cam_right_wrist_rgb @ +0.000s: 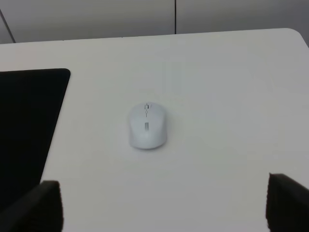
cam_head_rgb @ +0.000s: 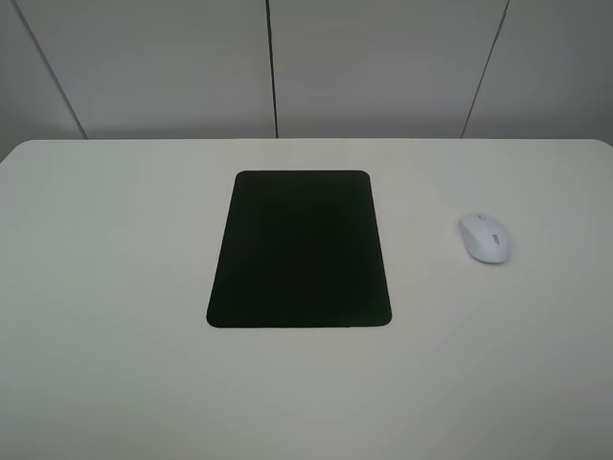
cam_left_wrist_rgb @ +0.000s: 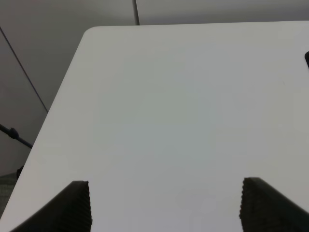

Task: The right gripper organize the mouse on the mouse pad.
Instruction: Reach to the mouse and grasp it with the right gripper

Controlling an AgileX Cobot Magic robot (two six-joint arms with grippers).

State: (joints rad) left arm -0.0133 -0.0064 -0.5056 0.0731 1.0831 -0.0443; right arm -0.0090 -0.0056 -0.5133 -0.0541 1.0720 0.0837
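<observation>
The white mouse (cam_head_rgb: 486, 237) lies on the white table to the right of the black mouse pad (cam_head_rgb: 299, 248), apart from it. In the right wrist view the mouse (cam_right_wrist_rgb: 147, 125) sits ahead of my right gripper (cam_right_wrist_rgb: 163, 203), whose two dark fingertips (cam_right_wrist_rgb: 41, 205) stand wide apart and hold nothing; the pad (cam_right_wrist_rgb: 26, 130) shows at that picture's side. My left gripper (cam_left_wrist_rgb: 166, 205) is open and empty over bare table, with a sliver of the pad (cam_left_wrist_rgb: 307, 59) at the picture's edge. Neither gripper shows in the exterior high view.
The white table (cam_head_rgb: 115, 287) has rounded far corners (cam_left_wrist_rgb: 91, 31). A grey panelled wall (cam_head_rgb: 273, 67) stands behind it. A dark stand part (cam_left_wrist_rgb: 12, 133) shows beyond the table's left edge.
</observation>
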